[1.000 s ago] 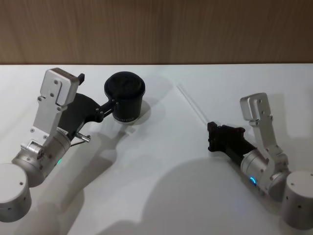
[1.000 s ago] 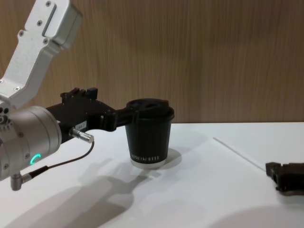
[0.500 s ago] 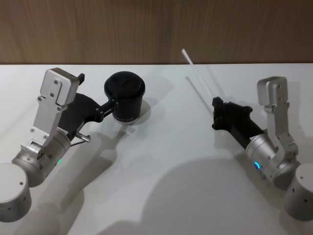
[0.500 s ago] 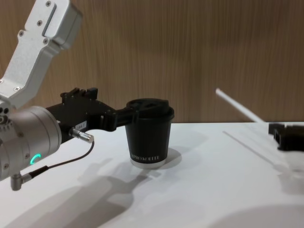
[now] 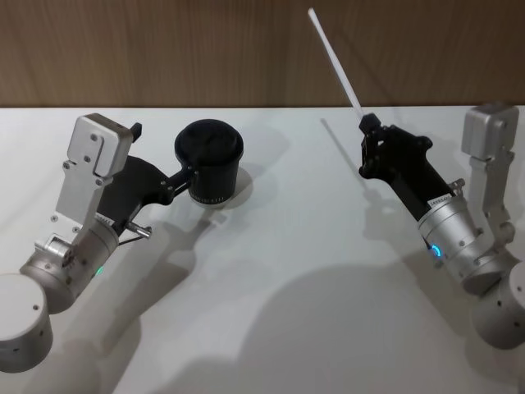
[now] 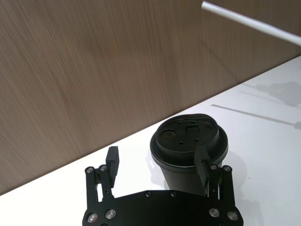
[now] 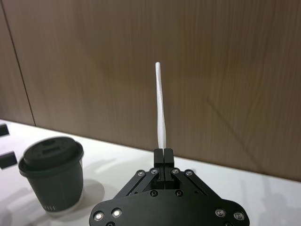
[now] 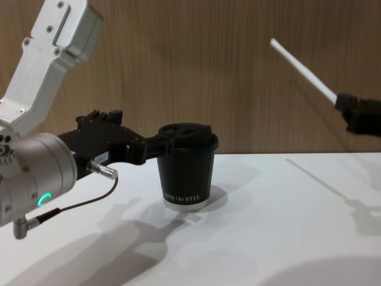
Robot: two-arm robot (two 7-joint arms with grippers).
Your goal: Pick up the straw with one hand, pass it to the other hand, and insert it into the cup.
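The black lidded cup (image 5: 212,164) (image 8: 187,167) (image 7: 51,174) stands upright on the white table, left of centre. My left gripper (image 5: 162,153) (image 6: 157,162) (image 8: 140,128) is open beside it, with one fingertip (image 6: 202,165) against the cup's (image 6: 188,141) side just under the lid. On the right, well above the table, my right gripper (image 5: 367,125) (image 7: 163,153) (image 8: 342,101) is shut on the lower end of the white straw (image 5: 336,59) (image 7: 161,103) (image 8: 300,68) (image 6: 249,21). The straw slants up and back toward the wall.
A wood-panelled wall (image 5: 246,49) closes the far edge of the white table (image 5: 271,287). A thin black cable with a metal plug (image 8: 101,171) hangs from my left wrist, low over the table.
My right gripper has risen from the table with the straw, which lay flat a second ago and now points up in the air. The left arm and the cup have not moved.
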